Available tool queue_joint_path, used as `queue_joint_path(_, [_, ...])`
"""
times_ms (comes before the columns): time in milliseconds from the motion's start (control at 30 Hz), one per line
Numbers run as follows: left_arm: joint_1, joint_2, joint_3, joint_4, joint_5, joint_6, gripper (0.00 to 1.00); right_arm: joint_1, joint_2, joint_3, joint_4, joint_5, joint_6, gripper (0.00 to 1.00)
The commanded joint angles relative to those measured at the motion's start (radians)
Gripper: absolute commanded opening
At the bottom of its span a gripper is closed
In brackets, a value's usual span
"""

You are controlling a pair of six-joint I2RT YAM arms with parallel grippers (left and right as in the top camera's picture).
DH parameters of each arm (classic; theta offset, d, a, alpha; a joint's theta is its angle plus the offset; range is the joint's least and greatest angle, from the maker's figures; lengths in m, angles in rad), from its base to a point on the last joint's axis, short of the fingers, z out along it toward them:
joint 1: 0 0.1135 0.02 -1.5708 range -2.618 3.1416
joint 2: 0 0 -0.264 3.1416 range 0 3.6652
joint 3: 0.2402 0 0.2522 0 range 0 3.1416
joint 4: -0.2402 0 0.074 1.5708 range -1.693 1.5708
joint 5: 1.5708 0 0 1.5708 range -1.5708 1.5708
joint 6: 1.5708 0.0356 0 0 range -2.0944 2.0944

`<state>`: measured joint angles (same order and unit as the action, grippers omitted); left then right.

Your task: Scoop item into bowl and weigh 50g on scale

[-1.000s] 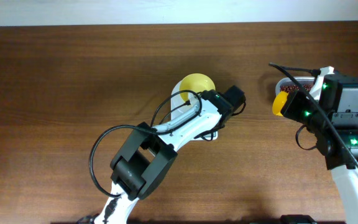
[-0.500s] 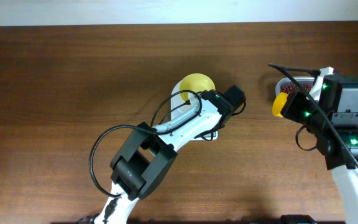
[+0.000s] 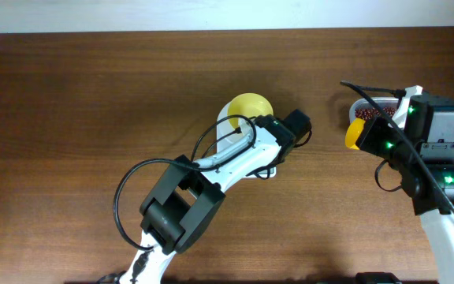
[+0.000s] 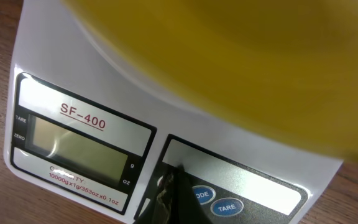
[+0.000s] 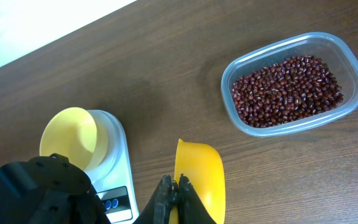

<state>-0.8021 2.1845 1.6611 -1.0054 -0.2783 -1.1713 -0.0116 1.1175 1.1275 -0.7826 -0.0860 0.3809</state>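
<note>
The pale-yellow bowl [image 5: 70, 137] sits on the white scale [image 5: 120, 168] and looks empty. In the left wrist view the bowl [image 4: 241, 56] is a yellow blur over the scale [image 4: 61, 56], whose display [image 4: 73, 144] is blank. My left gripper [image 4: 171, 179] is shut, its tips on the scale's button panel just left of the blue buttons [image 4: 227, 206]. My right gripper [image 5: 174, 182] is shut on the handle of a yellow scoop [image 5: 201, 171], held above the table between the scale and the tub; no beans show in it. The beans [image 5: 288, 84] lie in the tub.
The clear rectangular tub [image 5: 355, 68] stands at the right, also seen from overhead as the tub [image 3: 366, 105]. From overhead my left arm [image 3: 211, 170] covers most of the scale, with the bowl [image 3: 249, 105] just beyond it. The table's far edge [image 3: 227, 31] meets a white wall.
</note>
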Motion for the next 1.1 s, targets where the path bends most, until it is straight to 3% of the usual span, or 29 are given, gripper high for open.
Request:
queue_joint_path(0, [0.018,0.009,-0.024,0.004,0.001,-0.010,0.00,-0.002,0.002,0.017,0.000,0.012,-0.007,0.04])
queue_joint_path(1067, [0.019,0.024,-0.035,0.032,0.030,-0.010,0.00,-0.002,0.002,0.017,-0.007,0.013,-0.007,0.04])
